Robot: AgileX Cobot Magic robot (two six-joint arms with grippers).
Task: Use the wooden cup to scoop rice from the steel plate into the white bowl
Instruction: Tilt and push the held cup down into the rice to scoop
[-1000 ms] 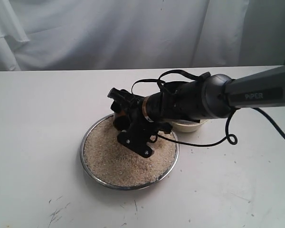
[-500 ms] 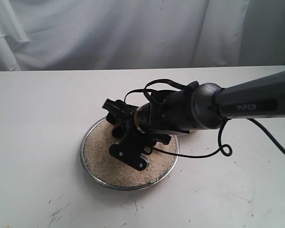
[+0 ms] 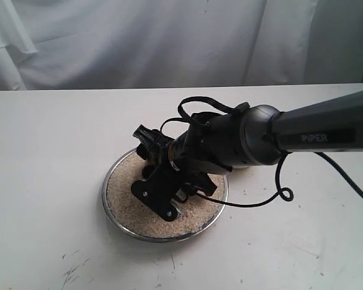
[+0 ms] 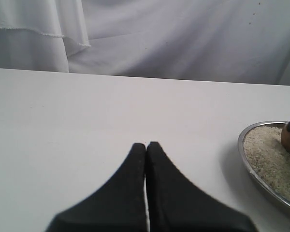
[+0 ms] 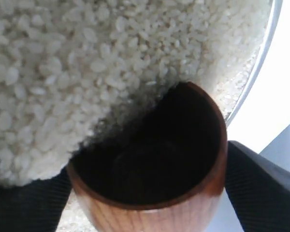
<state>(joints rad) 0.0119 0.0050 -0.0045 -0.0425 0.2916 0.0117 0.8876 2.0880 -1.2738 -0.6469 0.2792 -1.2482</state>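
The steel plate (image 3: 111, 211) lies mid-table, full of rice (image 3: 124, 190). My right gripper (image 3: 150, 162) reaches across it from the right and hangs low over the plate's far half. In the right wrist view it (image 5: 145, 193) is shut on the wooden cup (image 5: 154, 217), one finger (image 5: 263, 186) on each side. The cup is tipped, its dark mouth pushed against the rice (image 5: 63, 58) close to the plate's rim (image 5: 264, 60). My arm hides the white bowl. The left gripper (image 4: 146, 145) is shut and empty above bare table, left of the plate (image 4: 246, 162).
The right arm's thick body and its looping black cable (image 3: 282, 194) hang over the plate's right side. White cloth (image 3: 139, 42) drapes behind the table. A few stray grains lie on the table right of the plate.
The right gripper has swung lower over the plate, tipping the cup into the rice. The arm now covers the white bowl, which showed behind it a second ago.
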